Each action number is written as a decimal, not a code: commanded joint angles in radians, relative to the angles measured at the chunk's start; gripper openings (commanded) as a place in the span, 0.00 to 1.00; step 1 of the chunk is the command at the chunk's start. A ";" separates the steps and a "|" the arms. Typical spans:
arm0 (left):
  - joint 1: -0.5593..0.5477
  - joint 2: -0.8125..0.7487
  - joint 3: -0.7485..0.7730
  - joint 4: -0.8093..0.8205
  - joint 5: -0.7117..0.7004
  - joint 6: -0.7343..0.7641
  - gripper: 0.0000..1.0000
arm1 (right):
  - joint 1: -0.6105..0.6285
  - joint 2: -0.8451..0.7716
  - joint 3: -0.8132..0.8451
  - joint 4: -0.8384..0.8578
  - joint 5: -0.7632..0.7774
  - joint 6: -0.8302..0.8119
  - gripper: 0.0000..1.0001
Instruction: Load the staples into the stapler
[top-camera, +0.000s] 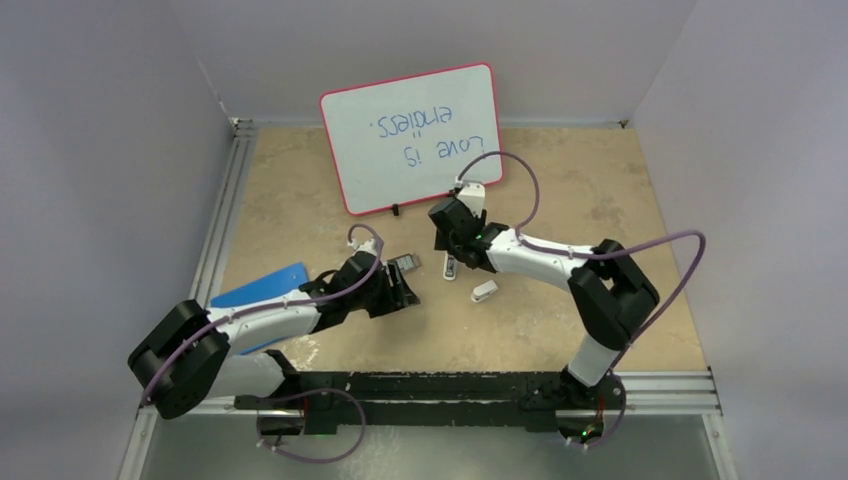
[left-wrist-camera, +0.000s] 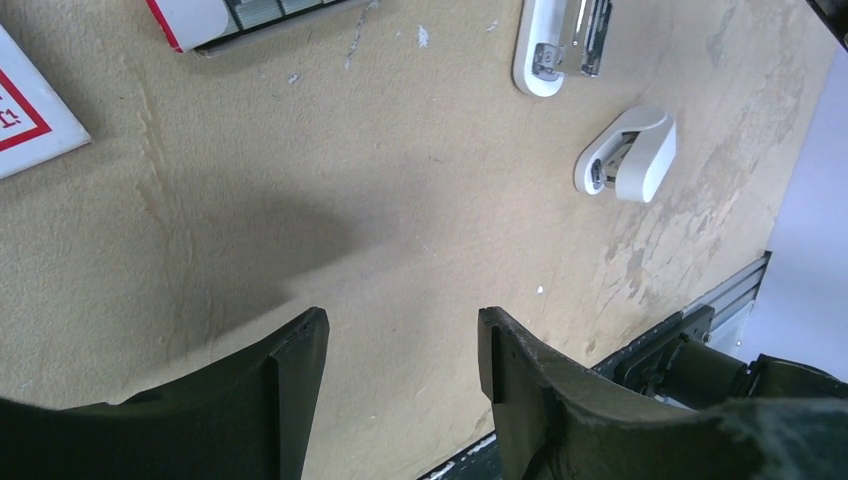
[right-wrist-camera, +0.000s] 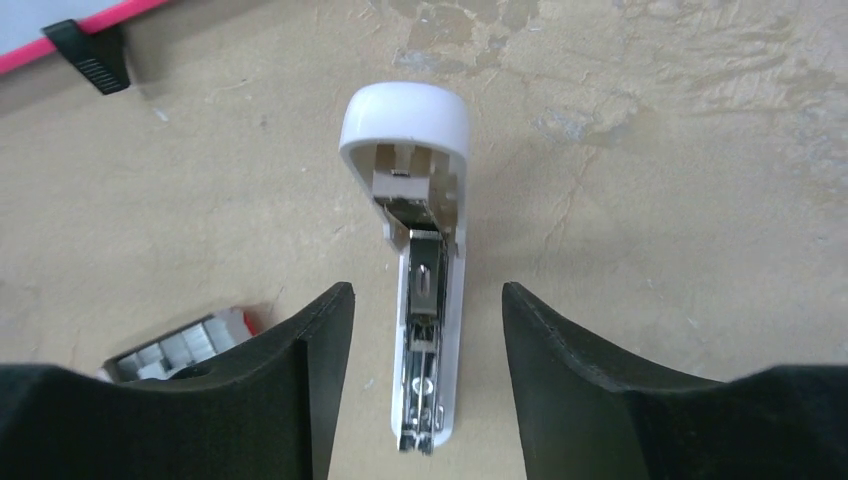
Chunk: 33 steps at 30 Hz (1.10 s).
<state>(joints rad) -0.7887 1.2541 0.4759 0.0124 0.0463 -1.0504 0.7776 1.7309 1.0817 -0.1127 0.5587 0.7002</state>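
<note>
The slim white stapler (right-wrist-camera: 405, 125) lies open on the table with its metal channel facing up. My right gripper (right-wrist-camera: 425, 290) is open and hovers over it, one finger on each side and not touching. In the top view the stapler (top-camera: 451, 266) lies just below the right gripper (top-camera: 452, 250). The staples (left-wrist-camera: 270, 12) sit as silvery strips in a grey tray with a red box end; they also show in the right wrist view (right-wrist-camera: 185, 345) and the top view (top-camera: 404, 263). My left gripper (left-wrist-camera: 400, 325) is open and empty over bare table, near the tray (top-camera: 402, 290).
A short stubby white object (left-wrist-camera: 628, 153) lies right of the stapler, also in the top view (top-camera: 484, 291). A red-framed whiteboard (top-camera: 410, 135) stands at the back. A blue card (top-camera: 262, 285) lies under the left arm. A white card with a red line (left-wrist-camera: 25, 115) lies at left.
</note>
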 joint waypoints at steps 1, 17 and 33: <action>-0.006 -0.057 -0.010 0.011 -0.026 0.040 0.58 | -0.006 -0.123 -0.028 -0.040 -0.012 0.005 0.61; -0.007 -0.282 0.036 -0.075 -0.038 0.225 0.77 | -0.007 -0.611 -0.354 -0.210 -0.016 0.204 0.89; -0.007 -0.294 -0.042 0.014 -0.016 0.160 0.77 | 0.000 -0.477 -0.472 -0.076 -0.076 0.390 0.79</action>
<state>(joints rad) -0.7887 0.9306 0.4294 -0.0483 0.0208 -0.8707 0.7769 1.2507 0.6334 -0.2699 0.5087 1.0470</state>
